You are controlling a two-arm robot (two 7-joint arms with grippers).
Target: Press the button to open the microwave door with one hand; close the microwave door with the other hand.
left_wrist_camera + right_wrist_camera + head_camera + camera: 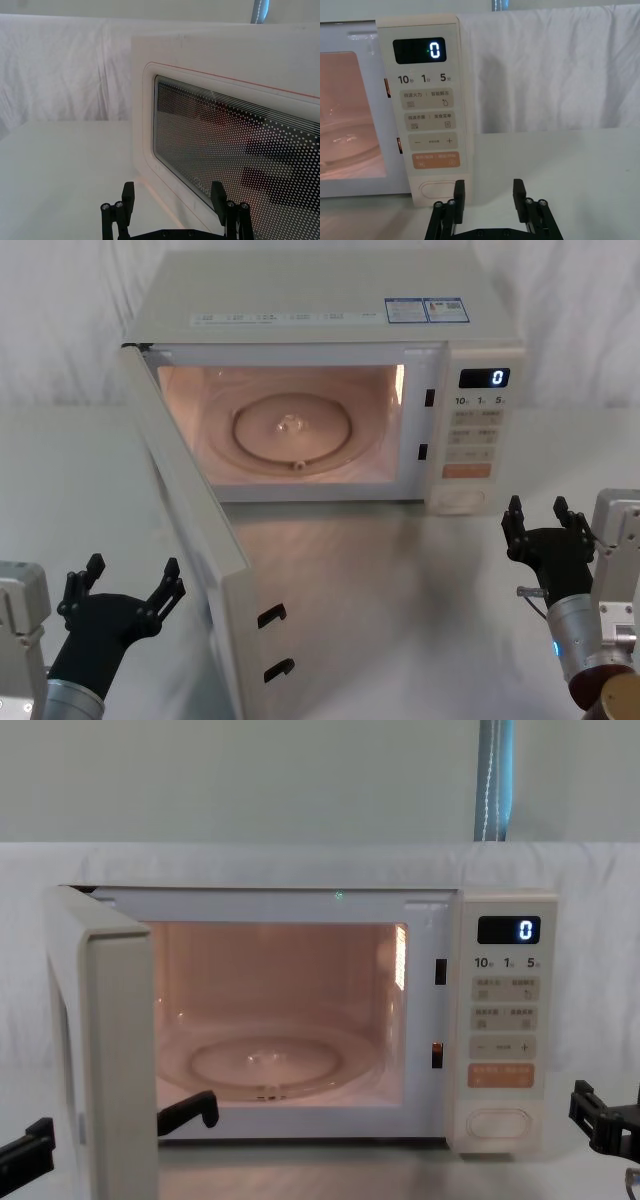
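- Microwave door (190,540): swung wide open on its left hinge, standing edge-on toward the robot; two black latch hooks (272,615) project from its free edge. In the left wrist view, its dotted dark window (235,145) sits in a raised rounded frame.
- Cavity: lit with a warm pinkish light, with the round glass turntable (292,430) lying flat on its floor.
- Control panel (427,107): the display (420,50) reads "0"; below it stand "10", "1" and "5", each with a small Chinese character. Beige icon keys carry Chinese captions too small to read; one key shows "–" and "+".
- Orange rectangular key (435,160): just above the button.
- Button (437,190): cream, pill-shaped, unmarked, at the foot of the panel, nothing touching it.
- Top of the housing: a white text strip and a blue-edged label (427,309), wording illegible.
- Left gripper (125,587): fingers spread apart, empty, low on the left, outside the open door, not touching it.
- Right gripper (540,518): fingers parted, empty, just in front of and to the right of the panel, apart from the button.
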